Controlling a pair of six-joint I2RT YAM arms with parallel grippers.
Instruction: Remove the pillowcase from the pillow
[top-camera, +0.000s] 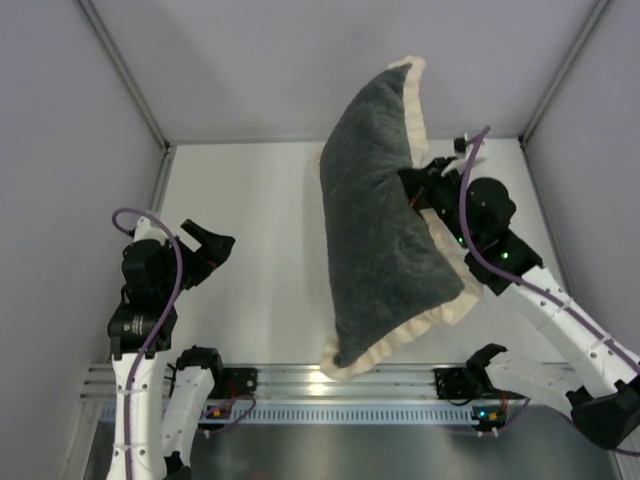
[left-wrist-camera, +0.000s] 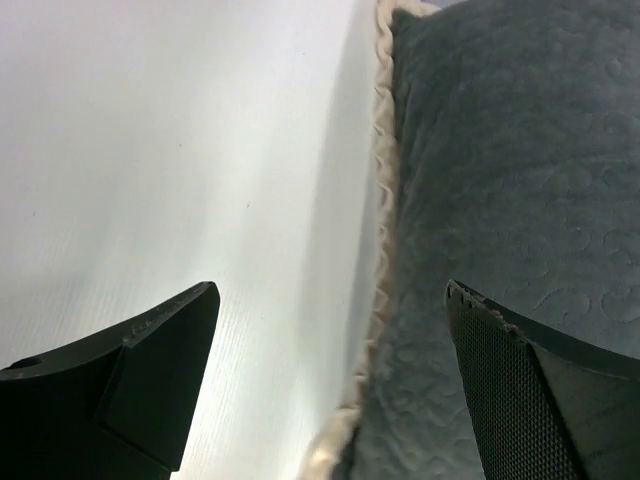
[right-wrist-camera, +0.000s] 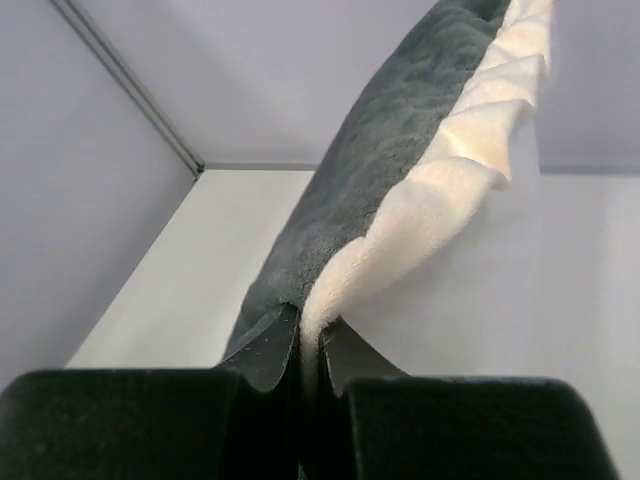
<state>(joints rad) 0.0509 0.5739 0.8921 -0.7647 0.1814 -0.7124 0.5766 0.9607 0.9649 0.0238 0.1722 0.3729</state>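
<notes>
Clearly, the right end effector (right-wrist-camera: 310, 335) pinches the cream ruffled border of the pillowcase (top-camera: 385, 230), held on edge; the left end effector (top-camera: 208, 248) gapes wide, empty, beside it.

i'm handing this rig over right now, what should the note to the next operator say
Right gripper: shut on the pillowcase by its cream ruffled border, holding it up on edge over the table.
Left gripper: open, empty, beside the grey face.
Done: case gripped and raised.
Left: it looks still stuffed, no pillow showing; pull the pillow out.
</notes>
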